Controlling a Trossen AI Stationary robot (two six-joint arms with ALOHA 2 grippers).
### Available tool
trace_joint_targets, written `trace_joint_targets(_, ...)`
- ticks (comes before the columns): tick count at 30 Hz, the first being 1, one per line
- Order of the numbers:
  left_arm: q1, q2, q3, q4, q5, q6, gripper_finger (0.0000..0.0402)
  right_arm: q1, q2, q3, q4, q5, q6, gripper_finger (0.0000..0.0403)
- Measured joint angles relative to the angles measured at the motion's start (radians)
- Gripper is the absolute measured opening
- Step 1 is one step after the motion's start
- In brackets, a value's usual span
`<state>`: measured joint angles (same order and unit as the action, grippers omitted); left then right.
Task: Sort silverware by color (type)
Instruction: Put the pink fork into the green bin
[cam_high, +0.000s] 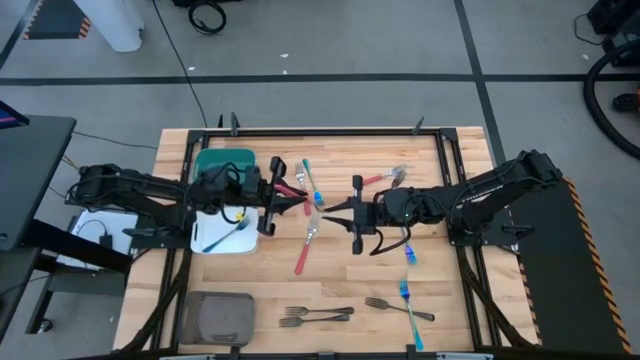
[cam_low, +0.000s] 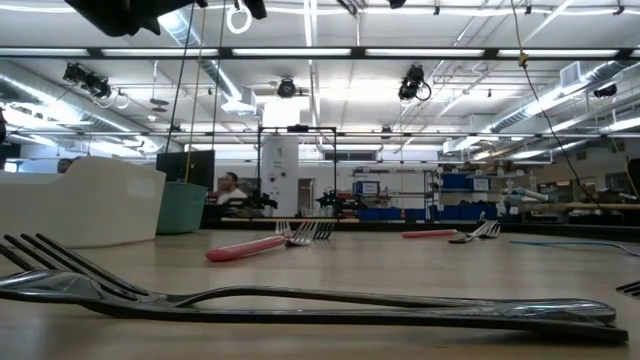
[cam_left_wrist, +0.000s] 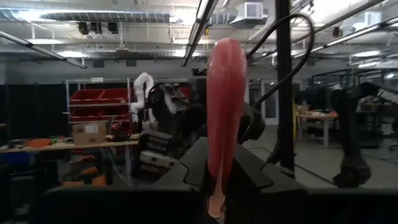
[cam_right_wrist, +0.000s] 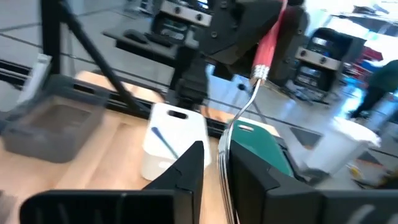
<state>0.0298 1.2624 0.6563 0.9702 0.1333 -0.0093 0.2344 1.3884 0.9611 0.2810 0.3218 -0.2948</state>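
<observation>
A red-handled fork of the silverware hangs in the air over the middle of the table, between my two grippers. My left gripper comes from the table's left and is shut on its red handle. My right gripper faces it from the right with its fingers open. The fork's metal head stands between them, close to one finger; whether it touches, I cannot tell. Other red, blue and dark grey forks lie on the table. My left gripper pinches the red handle near its metal neck between its two fingers. The fingers come roughly level from the table's left and lie along the handle. The metal head sticks out past the fingertips toward my right gripper, and the fork is clear of the table.
Green bin and white bin, holding a blue-handled utensil, stand under my left arm; grey bin is at the near left. Loose on the wood: blue fork, red forks, dark forks, blue ones.
</observation>
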Motion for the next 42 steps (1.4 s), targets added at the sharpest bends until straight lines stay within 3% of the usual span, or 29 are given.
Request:
trace_joint_targets(10,0.107,-0.135,-0.001,-0.299,-0.002,-0.001,0.0042,0.002,0.0,0.0,-0.045,0.209,-0.003,0.0079)
trace_joint_targets(21,0.229,-0.385,-0.001,-0.812,-0.034,0.009,0.0042,0.001,0.0,0.0,-0.084,0.263,-0.003,0.0078)
trace_joint_targets(30,0.332,-0.513,-0.001,-1.241,-0.191,0.052,0.0045,-0.038,0.0,0.0,-0.119,0.262,-0.003,0.0078)
trace_joint_targets(42,0.444,-0.53,-0.001,-1.502,-0.466,0.126,0.0047,-0.173,0.0,-0.001,-0.264,0.261,0.012,0.0077)
